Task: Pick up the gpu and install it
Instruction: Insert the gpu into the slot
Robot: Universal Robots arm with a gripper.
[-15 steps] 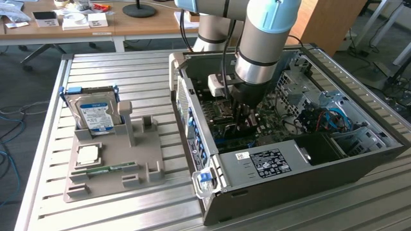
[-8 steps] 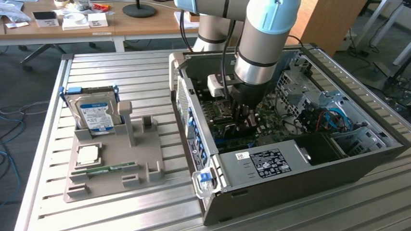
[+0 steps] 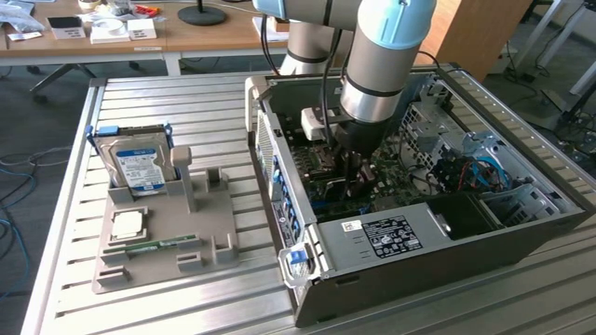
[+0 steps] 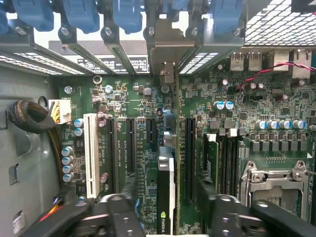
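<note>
Two black fingers (image 4: pixel 111 217) of the gripper (image 4: pixel 165 217) stand apart on either side of the gpu (image 4: pixel 166 197), a thin card seen edge-on with a green-and-black body and a small green logo near its lower end; a gap shows on each side, so the jaws appear released rather than clamped. The card stands upright in a long black expansion slot (image 4: pixel 189 158) region of the green motherboard (image 4: pixel 138 128), with its silver end bracket (image 4: pixel 168 74) reaching the row of rear slot openings under the blue plastic retaining clips (image 4: pixel 128 15).

Risk, as a judgement: whether the card's edge is fully home in its slot cannot be told. If it sits partly seated or tilted, a finger brushing it could lever it sideways and strain the connector. The neighbouring memory modules (image 4: pixel 212 158) and small capacitors lie just beside one finger and could be knocked.

The wrist view resolves the card, slots and bracket alignment. The exterior view instead shows the grey-and-blue robot arm (image 3: pixel 382 56) reaching down into the open dark-grey computer case (image 3: pixel 419 237) on the slatted metal table (image 3: pixel 167 98), with a grey parts holder (image 3: pixel 167 230) well apart, carrying a silver hard drive with blue-white label (image 3: pixel 138 164) and a narrow green memory stick (image 3: pixel 153 244).
</note>
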